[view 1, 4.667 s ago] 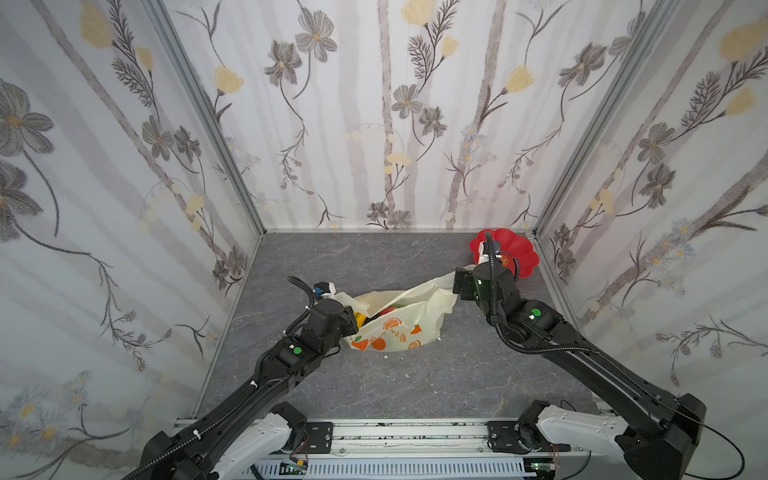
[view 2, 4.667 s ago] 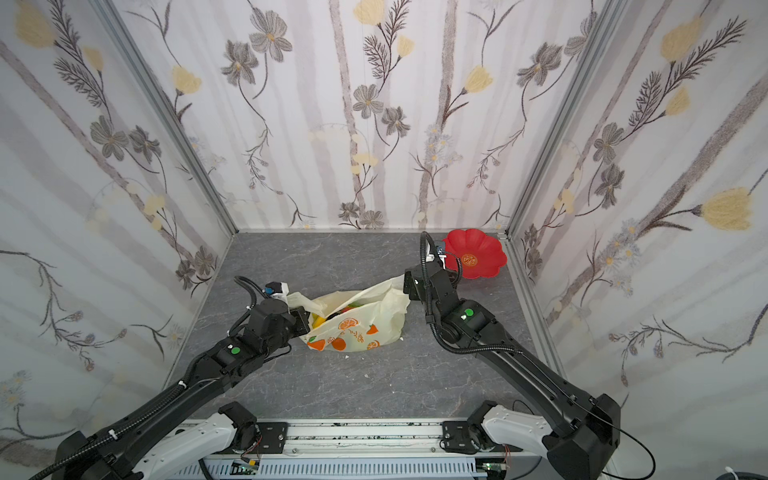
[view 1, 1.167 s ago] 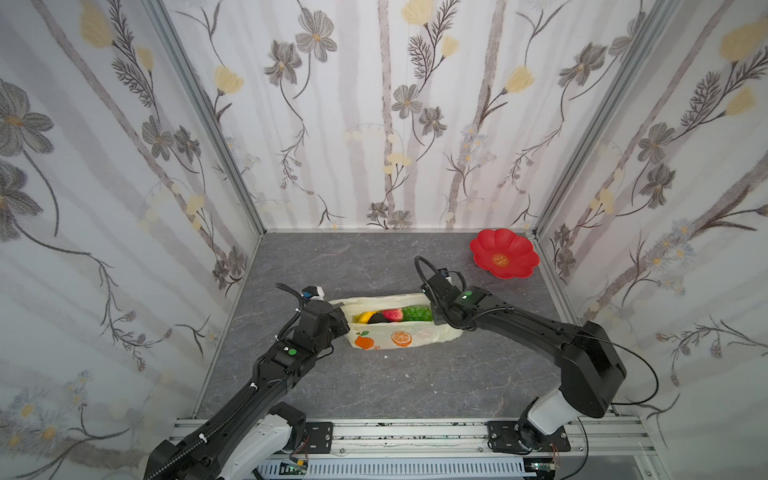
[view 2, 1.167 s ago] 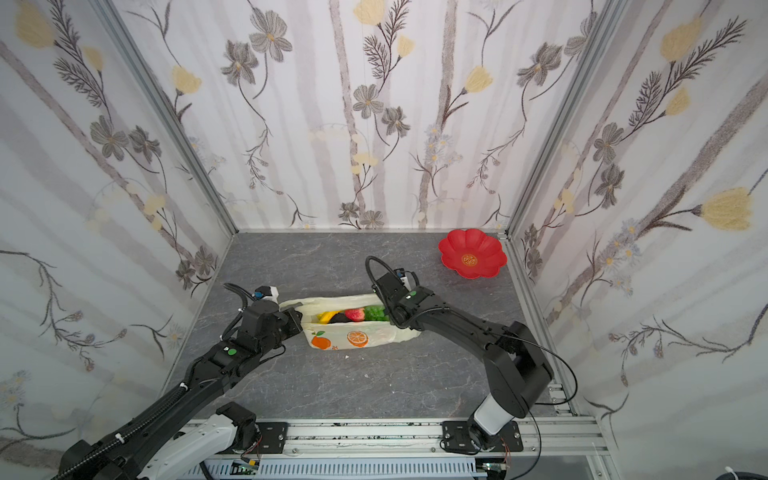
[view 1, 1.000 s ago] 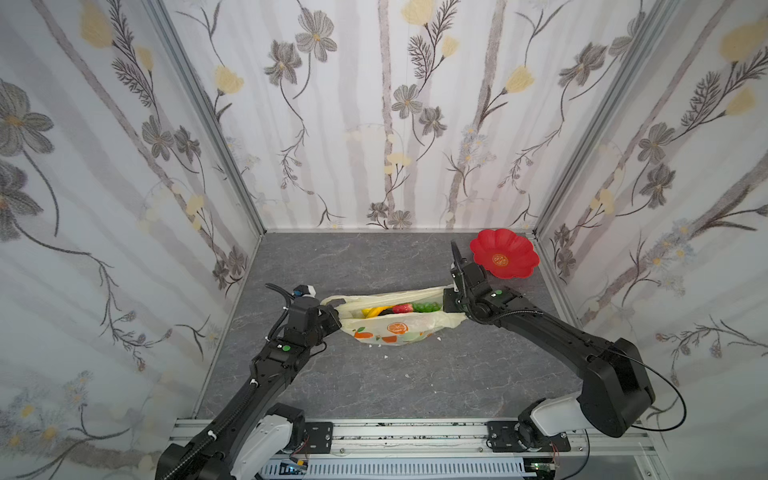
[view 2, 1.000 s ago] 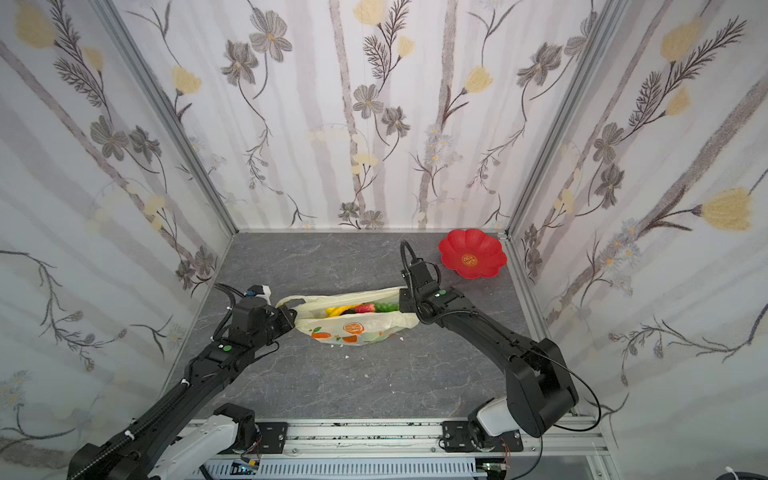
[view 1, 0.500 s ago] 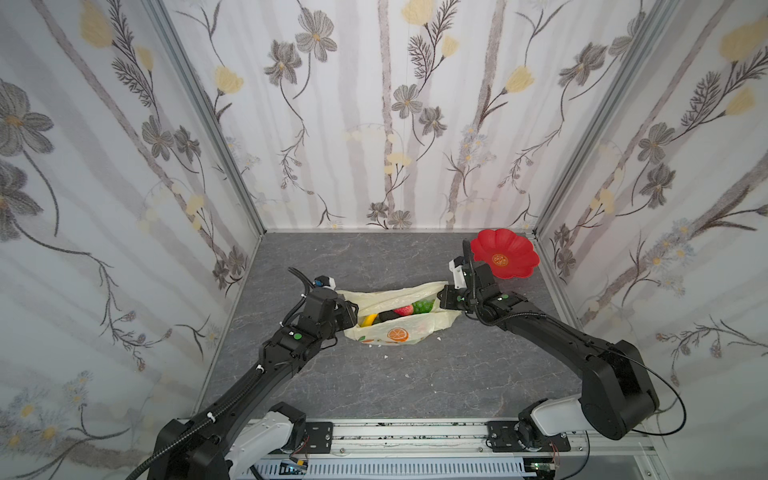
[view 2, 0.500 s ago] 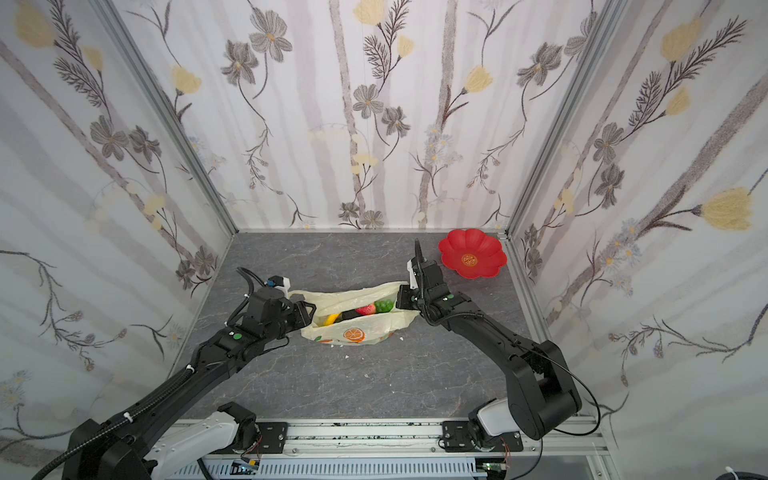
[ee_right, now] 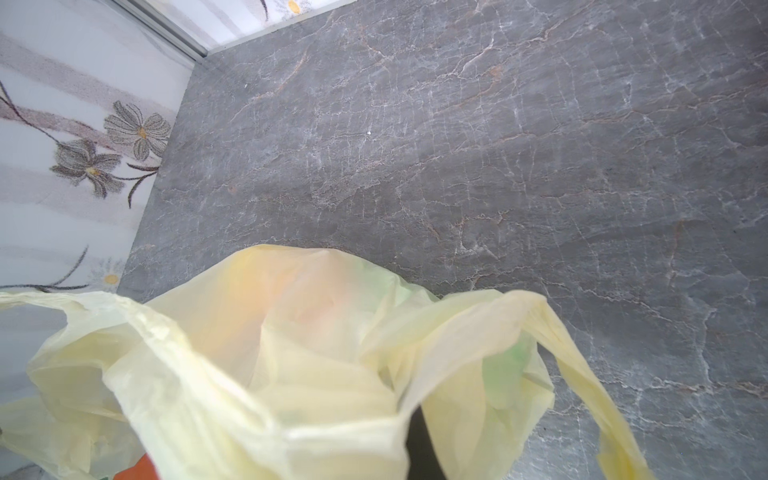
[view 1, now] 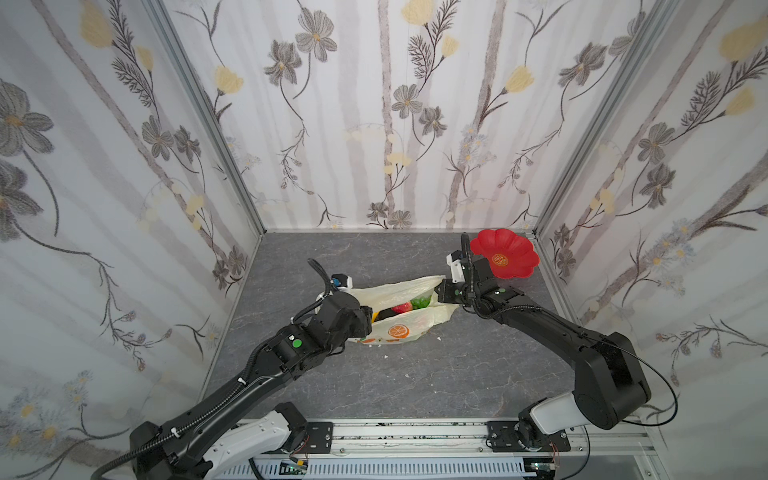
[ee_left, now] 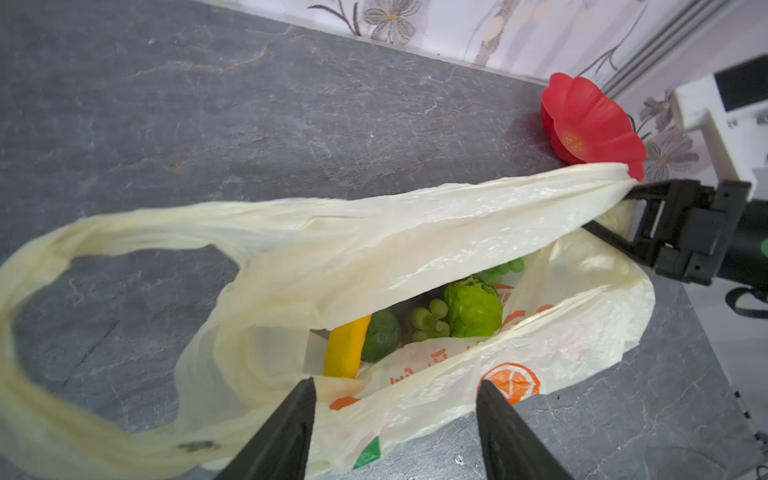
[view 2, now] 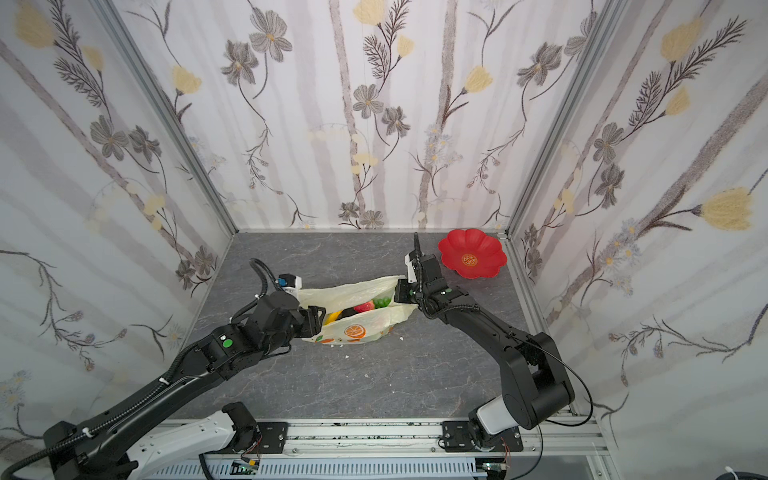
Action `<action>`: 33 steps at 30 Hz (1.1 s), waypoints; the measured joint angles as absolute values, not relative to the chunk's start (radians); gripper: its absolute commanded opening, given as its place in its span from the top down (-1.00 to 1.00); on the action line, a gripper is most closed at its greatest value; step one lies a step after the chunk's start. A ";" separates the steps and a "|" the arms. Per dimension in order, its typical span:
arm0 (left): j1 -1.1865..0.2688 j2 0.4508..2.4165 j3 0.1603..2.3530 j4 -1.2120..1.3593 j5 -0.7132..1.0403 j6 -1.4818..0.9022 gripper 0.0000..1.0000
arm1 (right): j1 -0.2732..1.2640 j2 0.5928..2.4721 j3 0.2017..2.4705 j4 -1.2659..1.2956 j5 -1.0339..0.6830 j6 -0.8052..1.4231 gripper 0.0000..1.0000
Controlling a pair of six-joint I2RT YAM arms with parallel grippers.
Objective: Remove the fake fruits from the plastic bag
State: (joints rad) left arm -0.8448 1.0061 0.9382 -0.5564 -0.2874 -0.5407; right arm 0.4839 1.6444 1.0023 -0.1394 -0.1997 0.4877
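Note:
The pale-yellow plastic bag [view 1: 399, 329] [view 2: 356, 329] lies mid-table with its mouth gaping. My right gripper [view 1: 441, 293] [view 2: 398, 296] [ee_left: 623, 208] is shut on its far rim and holds that end up; bag film [ee_right: 291, 353] covers its fingers in the right wrist view. My left gripper [view 1: 368, 320] [ee_left: 395, 390] stands open at the bag's other end, over the near wall. Inside show fake fruits: a yellow banana [ee_left: 347, 349], green grapes [ee_left: 430, 318], a bumpy green custard apple [ee_left: 471, 309] and a red strawberry [view 1: 402, 307] [view 2: 363, 307].
A red flower-shaped plate [view 1: 505, 253] [view 2: 473, 253] [ee_left: 590, 120] sits in the back right corner behind my right arm. A loose bag handle [ee_left: 25, 291] trails over the grey table [view 1: 415, 374]. Flowered walls close three sides.
My left gripper has opened and let go of the bag's left handle, and risen a little. The bag's left end has slumped. The right gripper has come down and shut on the bag's rim.

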 measured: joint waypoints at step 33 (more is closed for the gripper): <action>-0.715 1.566 1.016 -0.599 -0.410 -0.294 0.32 | 0.452 1.563 0.986 -0.141 -0.204 0.451 1.00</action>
State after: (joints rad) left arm -0.7155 1.5661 1.0164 -0.5995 -0.4099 -0.2943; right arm 0.4522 1.5635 0.9855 -0.1410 -0.2035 0.4511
